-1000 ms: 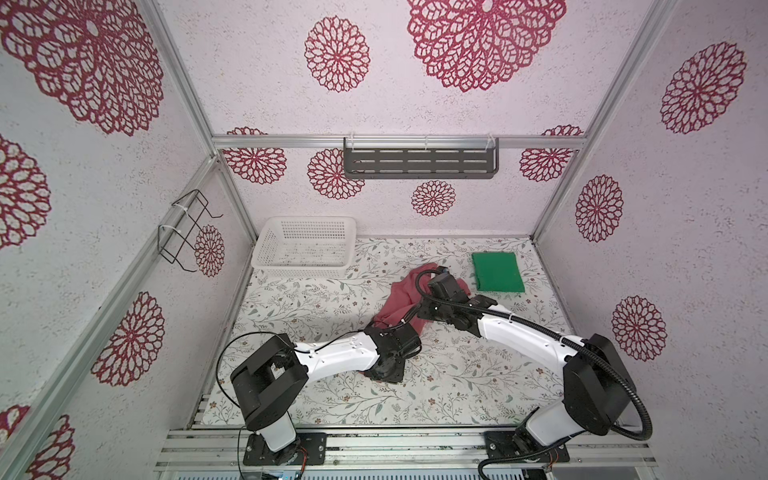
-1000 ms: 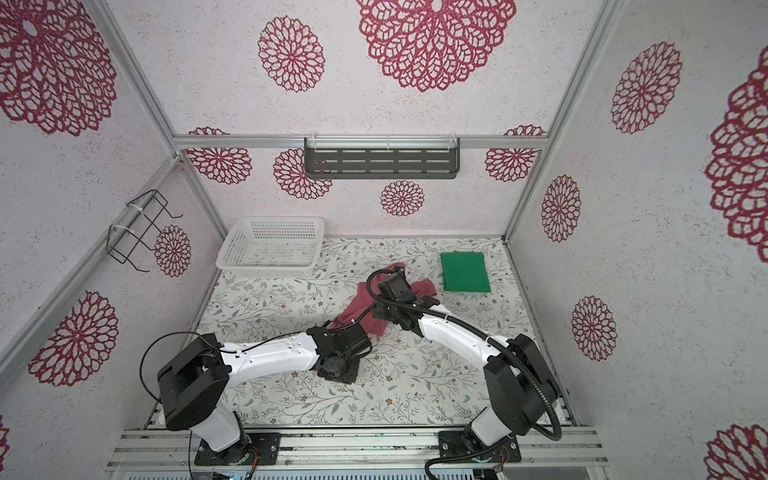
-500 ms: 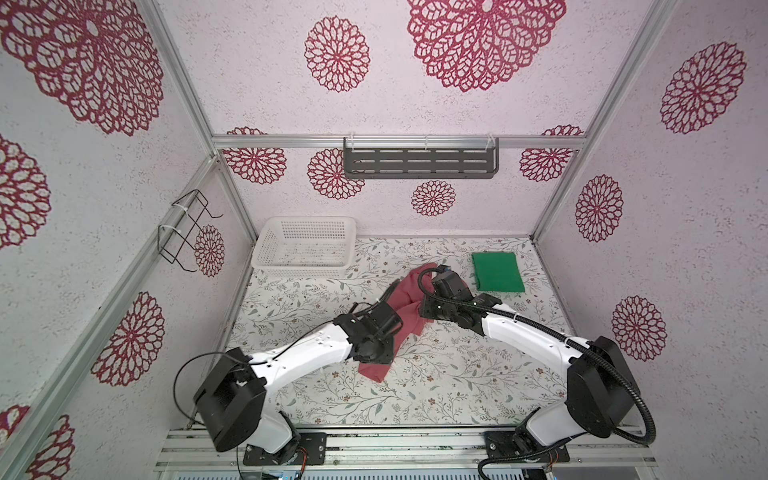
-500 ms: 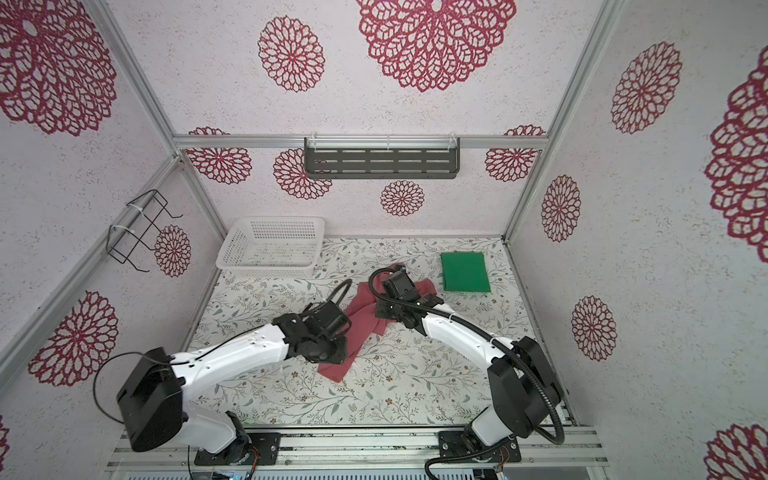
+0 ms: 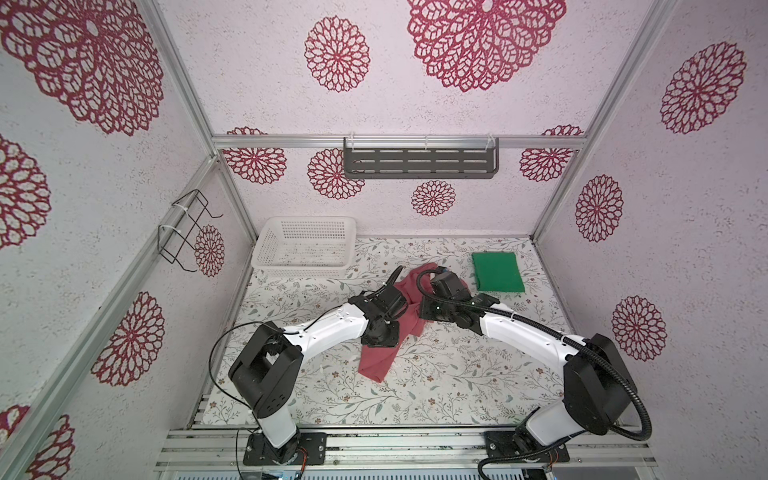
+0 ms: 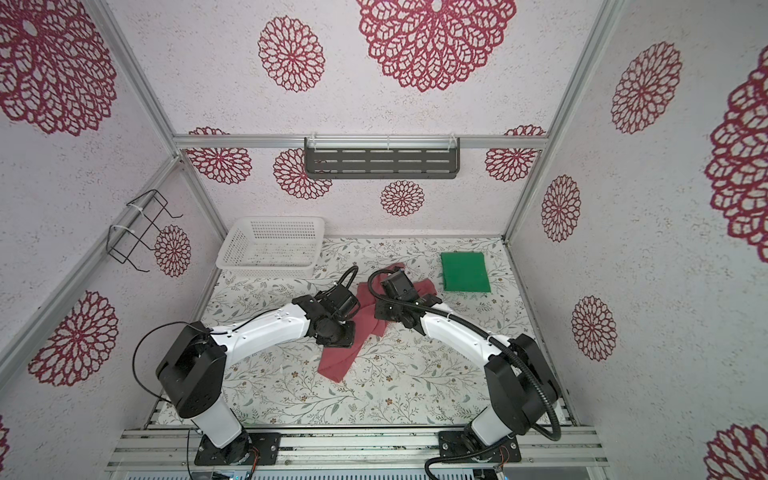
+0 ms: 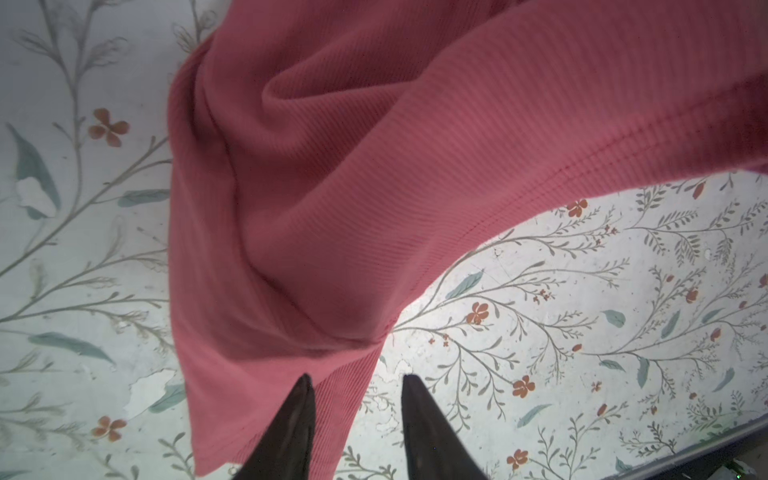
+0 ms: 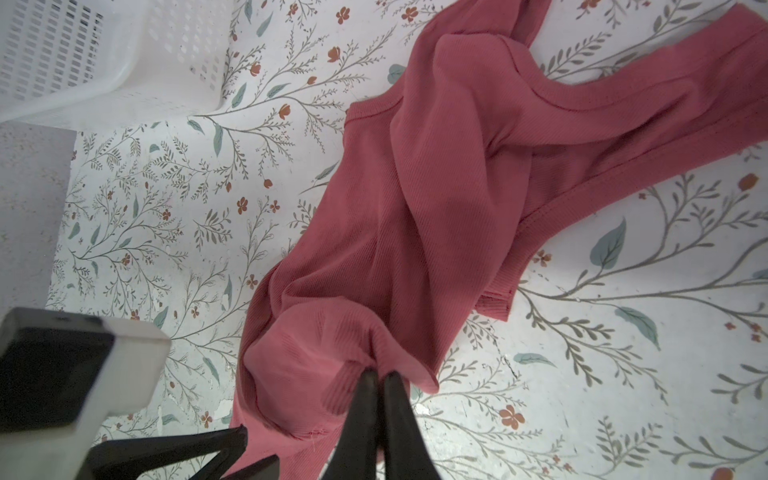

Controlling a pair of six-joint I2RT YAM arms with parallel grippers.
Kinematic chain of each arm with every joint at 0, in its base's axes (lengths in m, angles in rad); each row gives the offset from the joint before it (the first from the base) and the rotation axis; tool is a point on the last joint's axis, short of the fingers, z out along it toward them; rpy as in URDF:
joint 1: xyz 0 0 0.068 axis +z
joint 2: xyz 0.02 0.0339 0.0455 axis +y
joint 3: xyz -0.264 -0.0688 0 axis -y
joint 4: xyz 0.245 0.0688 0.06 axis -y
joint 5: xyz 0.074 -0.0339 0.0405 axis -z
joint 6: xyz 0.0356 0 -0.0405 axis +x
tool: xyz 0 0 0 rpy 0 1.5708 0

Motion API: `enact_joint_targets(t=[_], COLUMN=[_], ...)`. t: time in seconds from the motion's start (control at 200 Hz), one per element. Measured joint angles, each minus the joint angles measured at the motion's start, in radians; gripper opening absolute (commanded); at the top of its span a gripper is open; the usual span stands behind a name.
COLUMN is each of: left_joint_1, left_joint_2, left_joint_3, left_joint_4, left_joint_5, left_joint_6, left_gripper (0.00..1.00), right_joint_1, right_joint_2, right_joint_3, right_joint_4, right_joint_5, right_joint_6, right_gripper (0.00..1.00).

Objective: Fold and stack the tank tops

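- My right pincer is shut tight on a bunched wad of the rose tank top. The top lies rumpled and twisted across the middle of the desk, straps toward the back.
- My left pincer has its jaws apart and grips nothing. It sits low at the garment's near edge, one finger over the fabric and the other over bare desk.
- The green tank top sits folded flat at the back right, apart from the rose one.
- If I close the left pincer here, I judge it may catch only a thin edge or a single layer, and the knit would slip free once I pull.
- The right grip is on a wad, not a clean corner, so spreading from it could tighten the twist instead of flattening it.
- Both wrists crowd the same patch of cloth, and a careless crossing move could knock them together.
- Dragging the cloth toward the back right could disturb the green fold.
- The basket at the back left could snag a strap.
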Motion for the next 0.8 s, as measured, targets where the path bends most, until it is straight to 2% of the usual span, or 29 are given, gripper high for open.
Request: enact_joint_targets(t=[0.165, 0.39, 0.595, 0.726, 0.751, 0.801], left_joint_1=[-0.012, -0.014, -0.014, -0.014, -0.014, -0.014], left_joint_2=[0.05, 0.099, 0.105, 0.105, 0.103, 0.102], left_joint_3=[0.015, 0.02, 0.022, 0.022, 0.022, 0.022], left_joint_4=[0.011, 0.018, 0.018, 0.018, 0.018, 0.018], left_joint_5=[0.006, 0.007, -0.006, -0.024, -0.029, -0.033], left_joint_6=[-0.002, -0.001, 0.0, -0.001, -0.001, 0.0], left_gripper=[0.35, 0.2, 0.0, 0.0, 0.05, 0.22], right_joint_1=[0.0, 0.0, 0.0, 0.0, 0.0, 0.0], right_joint_2=[0.0, 0.0, 0.0, 0.0, 0.0, 0.0], right_joint_3=[0.0, 0.0, 0.0, 0.0, 0.0, 0.0], right_joint_4=[0.006, 0.017, 0.018, 0.018, 0.018, 0.018], right_joint_5=[-0.001, -0.002, -0.003, -0.003, -0.003, -0.004], right_joint_6=[0.0, 0.0, 0.0, 0.0, 0.0, 0.0], right_gripper=[0.08, 0.08, 0.08, 0.09, 0.09, 0.09])
